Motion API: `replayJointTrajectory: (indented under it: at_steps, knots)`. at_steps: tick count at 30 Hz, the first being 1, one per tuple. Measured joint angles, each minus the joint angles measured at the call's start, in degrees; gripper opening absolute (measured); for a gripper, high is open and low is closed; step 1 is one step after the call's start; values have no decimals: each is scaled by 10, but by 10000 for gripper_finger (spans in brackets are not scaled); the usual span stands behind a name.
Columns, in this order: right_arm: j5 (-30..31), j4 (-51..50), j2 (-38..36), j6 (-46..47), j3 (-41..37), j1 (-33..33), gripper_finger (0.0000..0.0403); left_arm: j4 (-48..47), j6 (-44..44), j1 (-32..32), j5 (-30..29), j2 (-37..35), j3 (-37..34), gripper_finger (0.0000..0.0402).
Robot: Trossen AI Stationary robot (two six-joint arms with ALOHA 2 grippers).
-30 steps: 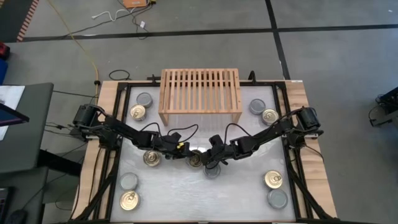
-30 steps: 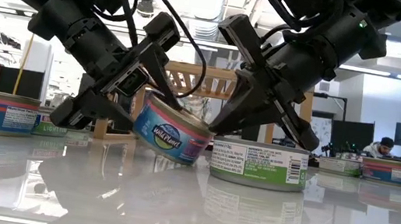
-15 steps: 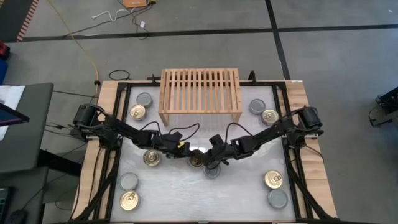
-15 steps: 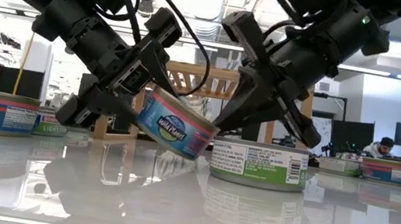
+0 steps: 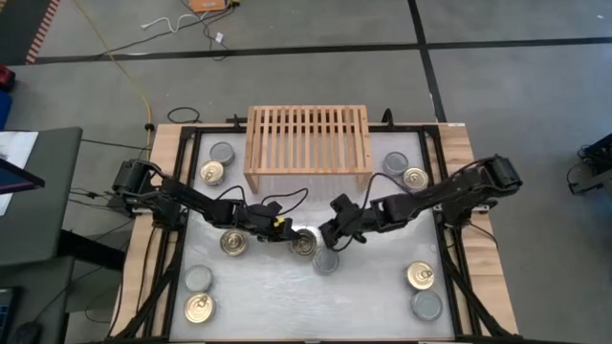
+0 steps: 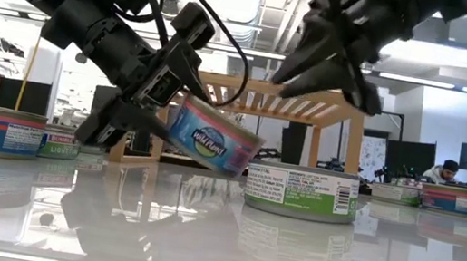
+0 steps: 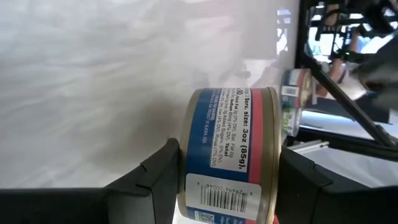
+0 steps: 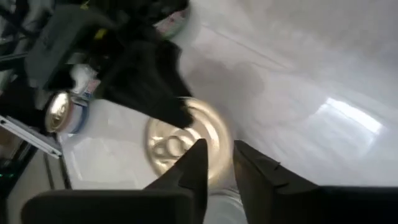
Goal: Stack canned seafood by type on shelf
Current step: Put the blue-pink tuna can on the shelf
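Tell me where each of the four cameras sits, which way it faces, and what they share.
High: overhead, straight down; both arms, shelf, scattered cans.
Low: table height, level toward the shelf; both arms drop in, left end effector holding a tilted blue can.
Left wrist: on the left arm, past its fingers clamping that can.
Right wrist: on the right arm, past its fingers; sees the can's gold top and the left arm.
Shared: all four show the blue can.

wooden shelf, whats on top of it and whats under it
Nothing sits on the shelf: its slatted top is bare. The high view covers what lies under the slats; the low view shows no can between its legs, though the left arm blocks part of that gap.
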Motion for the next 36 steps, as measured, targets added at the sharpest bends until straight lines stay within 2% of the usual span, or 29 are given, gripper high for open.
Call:
replayJointTrajectory:
  at_steps: [6, 12, 20, 24, 31, 36]
  knots:
    - [0, -132, -77, -36, -1, 1, 144, 28, -17, -8, -7, -31, 0, 192]
    - [16, -195, -120, -68, -1, 1, 153, 33, -26, -32, -36, -106, 0, 191]
    - [19, -195, -107, -121, -1, 1, 151, -24, -3, -61, -161, -258, 0, 191]
    - [19, -188, -102, -147, -1, -1, 150, -85, 26, -56, -203, -342, 0, 191]
    - [20, -172, -87, -160, -1, -17, 148, -241, 48, 11, -216, -495, 0, 191]
    - [19, -139, -87, -160, -1, -37, 148, -345, 69, 128, -139, -591, 0, 191]
